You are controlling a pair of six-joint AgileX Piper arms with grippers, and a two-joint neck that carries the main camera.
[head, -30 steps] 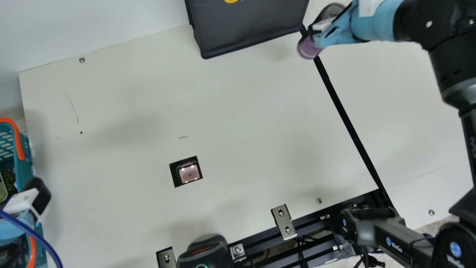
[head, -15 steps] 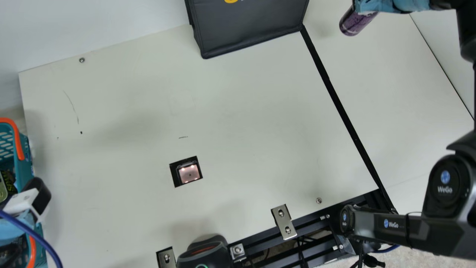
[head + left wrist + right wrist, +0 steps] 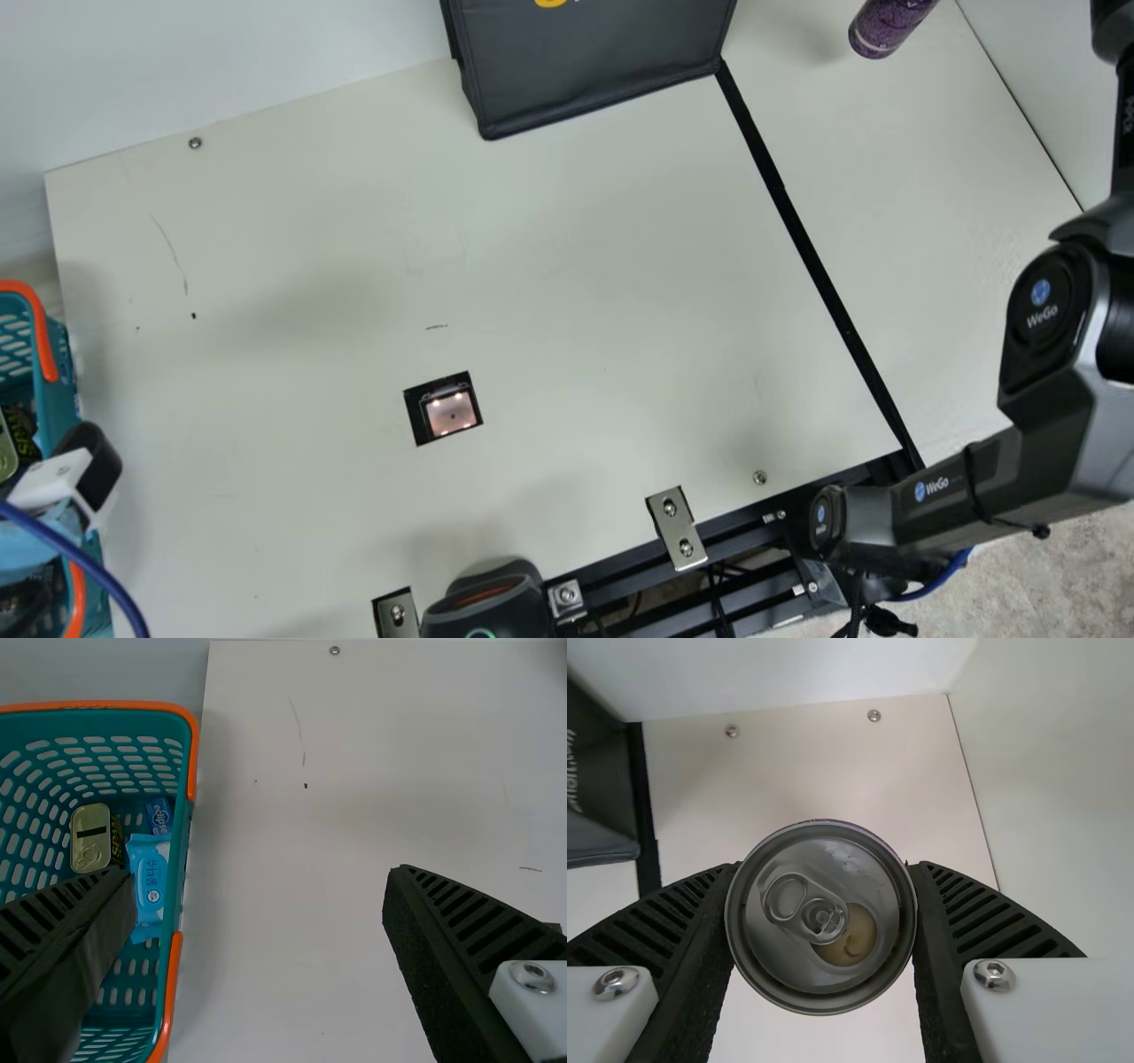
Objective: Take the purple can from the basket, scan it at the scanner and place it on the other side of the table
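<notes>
Two ribbed fingers of the right pincer (image 3: 826, 870) grip the purple can (image 3: 890, 27) from opposite sides, its ring-pull top towards the wrist camera. The can is across the black strip (image 3: 809, 248) from the lit scanner window (image 3: 452, 412) (whether its base touches the desk (image 3: 576, 266), I cannot tell). The left pincer (image 3: 53, 483) is spread wide with nothing between its fingers, one above the teal basket (image 3: 115, 722), the other over the desk. Inside the basket, a tin (image 3: 91, 837) lies beside a blue packet (image 3: 149, 881).
</notes>
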